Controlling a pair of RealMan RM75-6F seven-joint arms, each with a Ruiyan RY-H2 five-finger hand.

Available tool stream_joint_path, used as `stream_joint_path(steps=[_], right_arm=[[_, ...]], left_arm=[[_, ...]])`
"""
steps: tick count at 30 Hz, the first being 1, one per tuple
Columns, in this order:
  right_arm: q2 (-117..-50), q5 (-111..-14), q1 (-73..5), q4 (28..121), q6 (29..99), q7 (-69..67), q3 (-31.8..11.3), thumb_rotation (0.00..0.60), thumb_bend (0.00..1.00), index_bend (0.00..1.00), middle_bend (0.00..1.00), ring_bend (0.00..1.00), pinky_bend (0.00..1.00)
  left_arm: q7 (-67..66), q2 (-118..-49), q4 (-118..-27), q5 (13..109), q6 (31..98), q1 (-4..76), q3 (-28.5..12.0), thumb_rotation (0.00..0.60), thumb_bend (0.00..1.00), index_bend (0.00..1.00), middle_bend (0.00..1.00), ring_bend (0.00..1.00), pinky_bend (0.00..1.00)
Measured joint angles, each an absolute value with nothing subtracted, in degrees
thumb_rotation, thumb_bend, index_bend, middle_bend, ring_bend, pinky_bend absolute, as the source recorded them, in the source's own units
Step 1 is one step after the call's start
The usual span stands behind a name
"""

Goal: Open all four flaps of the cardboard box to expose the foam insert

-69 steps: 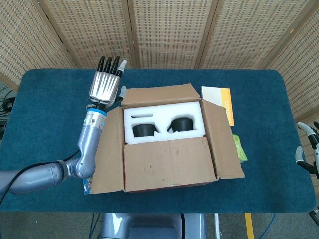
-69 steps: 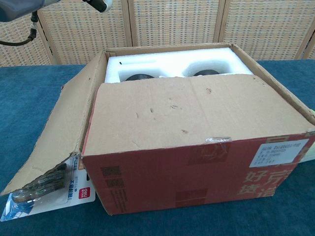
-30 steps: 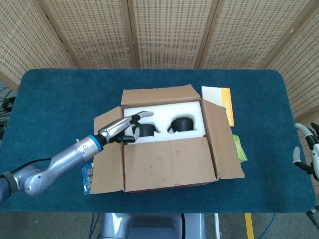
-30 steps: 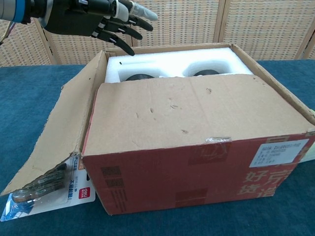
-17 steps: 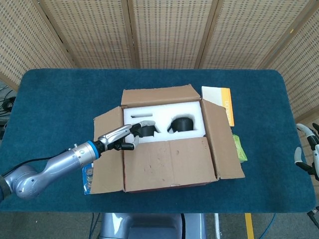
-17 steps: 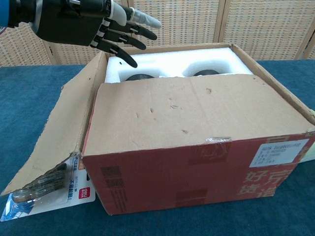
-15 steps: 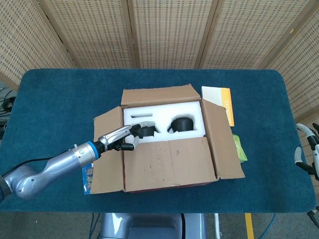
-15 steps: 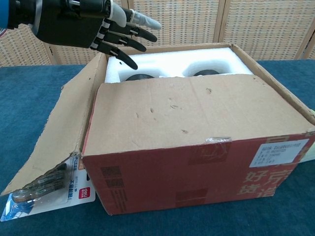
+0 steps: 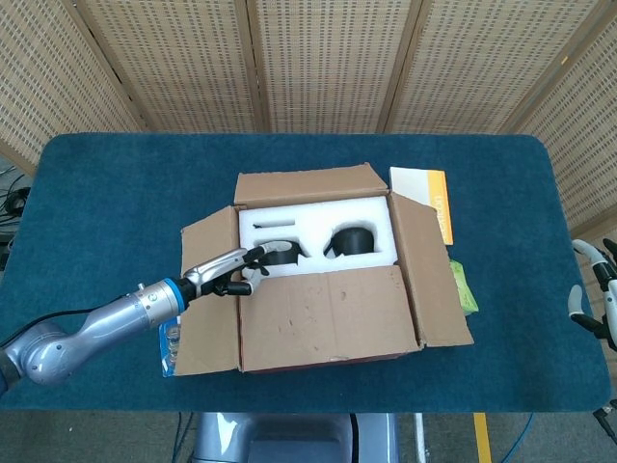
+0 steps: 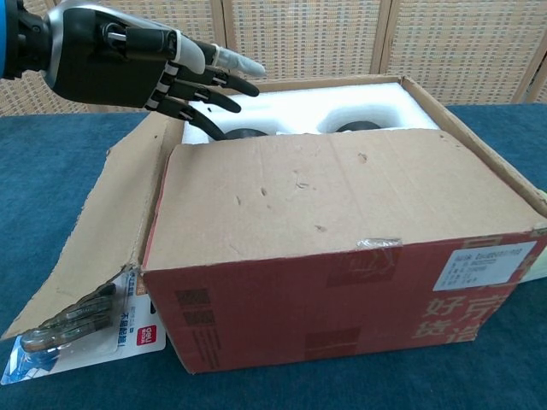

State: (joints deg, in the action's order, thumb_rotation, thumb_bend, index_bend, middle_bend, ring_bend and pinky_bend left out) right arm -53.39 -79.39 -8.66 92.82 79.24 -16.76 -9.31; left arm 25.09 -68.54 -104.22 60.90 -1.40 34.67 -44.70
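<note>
Lower now, the left hand (image 10: 128,64) spreads empty fingers (image 10: 224,83) just above the cardboard box's (image 10: 342,256) near flap (image 9: 328,313).

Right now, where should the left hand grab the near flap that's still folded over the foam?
Probably the near flap's free far edge, where it ends over the foam insert. Come from the left corner beside the left hand, fingers hooked under the edge, then fold it toward the robot; its hinge runs along the front wall.
</note>
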Motion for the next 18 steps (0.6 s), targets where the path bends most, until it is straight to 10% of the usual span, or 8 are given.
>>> stream_joint_path(steps=[18], right_arm=[[-53.6, -79.1, -8.3, 92.7, 79.6, -16.8, -9.3, 0.600, 0.67, 0.12, 0.21, 0.00, 0.00]], left_arm=[[19.4, -70.4, -102.0, 56.3, -9.4, 31.5, -49.3, 0.320, 0.79, 0.04, 0.00, 0.04, 0.17]])
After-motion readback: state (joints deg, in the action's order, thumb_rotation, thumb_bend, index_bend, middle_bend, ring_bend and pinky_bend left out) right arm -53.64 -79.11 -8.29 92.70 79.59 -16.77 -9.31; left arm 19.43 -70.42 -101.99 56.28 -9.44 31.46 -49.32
